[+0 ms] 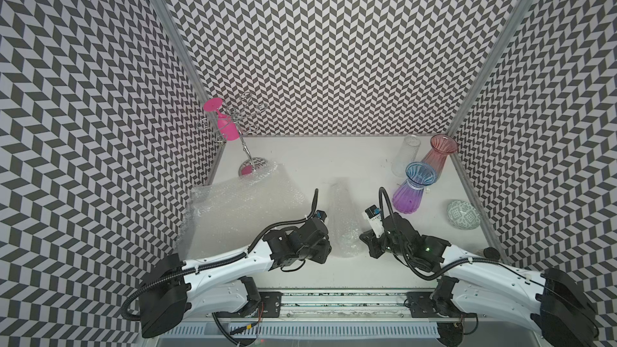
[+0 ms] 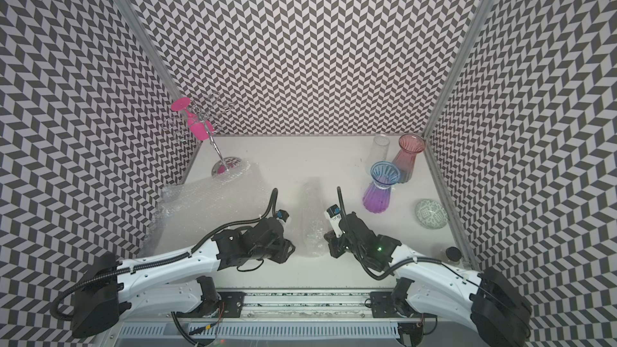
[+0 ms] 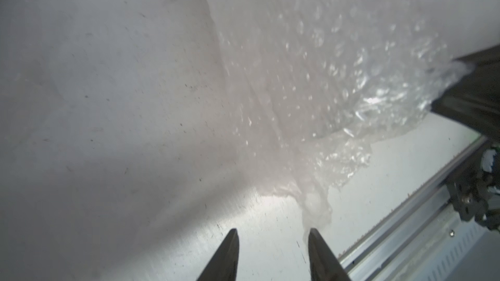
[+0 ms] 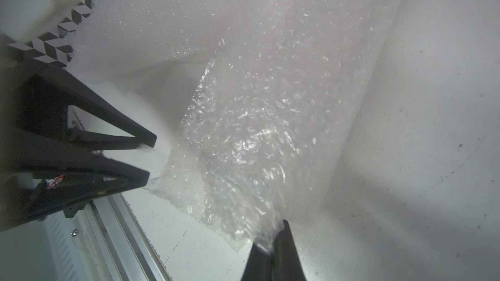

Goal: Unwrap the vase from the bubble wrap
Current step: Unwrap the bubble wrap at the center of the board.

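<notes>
Three bare vases are standing well beyond the right tool (image 4: 271, 236), off to its outer side: a clear one (image 1: 405, 155), a pink one (image 1: 438, 155) and a blue-purple one (image 1: 411, 191). Loose sheets (image 1: 240, 205) are lying heaped past the left tool (image 3: 273, 232), on its outer side. Judging by that, part of the job is looking done.

One vase is waiting. It is sitting between the two tools, just beside each, and appears to be lying on the worktop (image 1: 334, 272) with its wide end toward them. The wrap (image 1: 344, 218) is covering it end to end. The glass is not showing through, only the tapering outline.

Right tool: closed, pinching the wrap's edge at the end nearest it; the right wrist view is showing film bunching between the tips.

Left tool: fingers standing apart with nothing between them. A loose corner of wrap is just touching one fingertip (image 3: 315, 239). The right wrist view is showing the same gap.

The near end of the wrap is flaring open and ragged, so some loosening seems to be under way there. Further from the tools the roll is looking tight.

Judgement: this unwrap is only beginning. What is left:
- the left tool taking a hold of its own
- the free edge being peeled back
- the vase being rolled or drawn clear
- the sheet being set aside

Risk as I am reading it: with one pinch only, pulling may be dragging the whole bundle instead of opening it.
</notes>
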`<state>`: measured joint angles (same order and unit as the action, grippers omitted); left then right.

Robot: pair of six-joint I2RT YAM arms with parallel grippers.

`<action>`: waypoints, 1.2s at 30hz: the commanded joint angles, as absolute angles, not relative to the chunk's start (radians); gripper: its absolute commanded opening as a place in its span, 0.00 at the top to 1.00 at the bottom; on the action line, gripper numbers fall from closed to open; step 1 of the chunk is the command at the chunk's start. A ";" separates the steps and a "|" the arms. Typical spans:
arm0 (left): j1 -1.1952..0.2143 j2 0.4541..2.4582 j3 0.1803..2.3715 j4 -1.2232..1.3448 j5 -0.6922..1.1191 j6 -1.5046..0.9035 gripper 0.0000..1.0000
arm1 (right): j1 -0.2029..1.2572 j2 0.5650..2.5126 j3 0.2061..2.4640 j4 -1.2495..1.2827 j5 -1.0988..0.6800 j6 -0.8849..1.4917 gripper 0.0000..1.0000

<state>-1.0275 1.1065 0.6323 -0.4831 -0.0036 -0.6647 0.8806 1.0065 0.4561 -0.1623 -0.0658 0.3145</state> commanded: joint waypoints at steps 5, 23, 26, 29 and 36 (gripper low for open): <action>-0.932 1.090 0.797 -0.592 0.081 -0.613 0.37 | 0.885 0.942 0.522 -0.178 -0.030 0.331 0.93; -0.598 1.601 1.235 -0.484 0.270 -0.374 0.15 | 0.885 0.992 0.624 -0.138 0.067 0.336 0.45; -0.598 1.686 1.298 -0.493 0.290 -0.347 0.15 | 0.883 1.048 0.651 -0.128 0.110 0.343 0.40; -0.601 1.722 1.314 -0.477 0.291 -0.347 0.15 | 0.882 1.101 0.685 -0.140 0.126 0.337 0.40; -0.627 1.739 1.307 -0.458 0.285 -0.346 0.15 | 0.863 1.156 0.690 -0.126 0.109 0.346 0.41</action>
<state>-0.6067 1.7351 1.2888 -0.4801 0.2768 -0.3637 0.8753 1.1385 0.6724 -0.1768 0.1013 0.3408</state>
